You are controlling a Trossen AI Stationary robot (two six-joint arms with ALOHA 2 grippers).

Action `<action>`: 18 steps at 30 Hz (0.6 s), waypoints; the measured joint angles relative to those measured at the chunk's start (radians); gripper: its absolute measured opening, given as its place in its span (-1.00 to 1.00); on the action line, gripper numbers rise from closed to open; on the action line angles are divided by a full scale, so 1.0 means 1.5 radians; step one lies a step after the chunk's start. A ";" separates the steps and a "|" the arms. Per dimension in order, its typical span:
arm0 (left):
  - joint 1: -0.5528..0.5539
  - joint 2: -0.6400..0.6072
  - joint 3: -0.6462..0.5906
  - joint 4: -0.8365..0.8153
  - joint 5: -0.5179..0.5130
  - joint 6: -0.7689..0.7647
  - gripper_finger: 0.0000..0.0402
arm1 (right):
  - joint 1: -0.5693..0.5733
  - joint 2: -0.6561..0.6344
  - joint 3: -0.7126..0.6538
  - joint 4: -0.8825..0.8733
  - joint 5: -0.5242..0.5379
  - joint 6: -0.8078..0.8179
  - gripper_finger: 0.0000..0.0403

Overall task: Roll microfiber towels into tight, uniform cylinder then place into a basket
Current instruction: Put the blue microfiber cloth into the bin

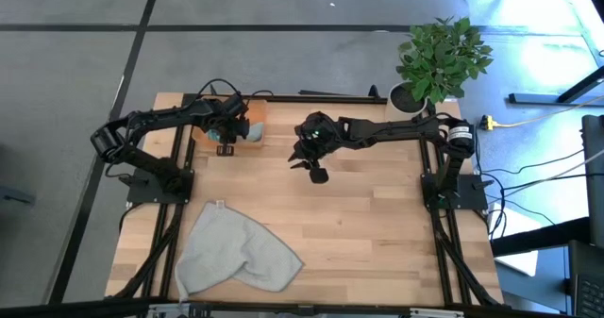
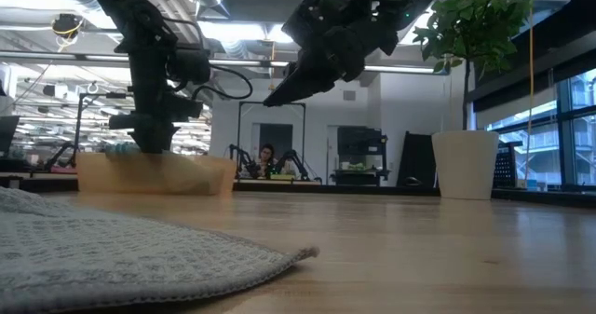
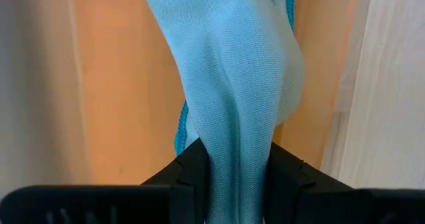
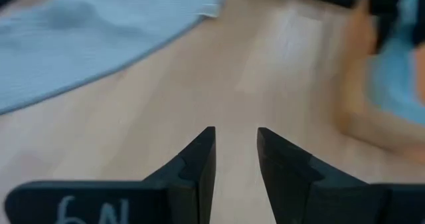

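Note:
The light teal-blue towel (image 3: pixel 226 58) is bunched up over the orange basket (image 1: pixel 253 120) at the table's far left. My left gripper (image 3: pixel 236 151) is shut on it above the basket (image 2: pixel 154 174). In the high view the left gripper (image 1: pixel 225 134) stands at the basket's middle. The pale grey-green towel (image 1: pixel 236 252) lies loosely spread, with folds, on the table near the front left edge. It also shows in the low view (image 2: pixel 112 249). My right gripper (image 4: pixel 236 144) is open and empty. It hangs above the bare wood at the table's middle (image 1: pixel 316 170). My left gripper pinches a bunched fold of several layers of the teal-blue towel (image 3: pixel 234 127) between its two fingers. The fingers come from above, pointing down into the basket. The cloth runs from the fingers over the basket's orange floor (image 3: pixel 126 91).
A white plant pot (image 1: pixel 408 96) with a green plant stands at the table's far right corner. It also shows in the low view (image 2: pixel 463 165). Bare wood lies between the basket, the grey-green towel and the right arm's base (image 1: pixel 453 191).

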 joint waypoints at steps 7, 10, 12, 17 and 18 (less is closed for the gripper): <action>0.000 0.000 0.000 0.000 0.000 0.000 -0.53 | -0.001 0.001 0.000 0.053 0.221 0.061 -0.44; 0.000 0.000 0.000 0.000 0.000 0.000 -0.53 | -0.001 0.001 0.000 0.064 0.290 0.074 -0.44; 0.000 0.000 0.000 0.000 0.000 0.000 -0.52 | -0.001 0.001 0.000 0.063 0.307 0.075 -0.44; 0.000 0.000 0.000 0.000 0.000 0.000 -0.52 | -0.001 0.001 0.000 0.063 0.308 0.074 -0.44; 0.000 0.000 0.000 0.000 0.000 0.000 -0.52 | -0.001 0.001 0.000 0.063 0.308 0.074 -0.44</action>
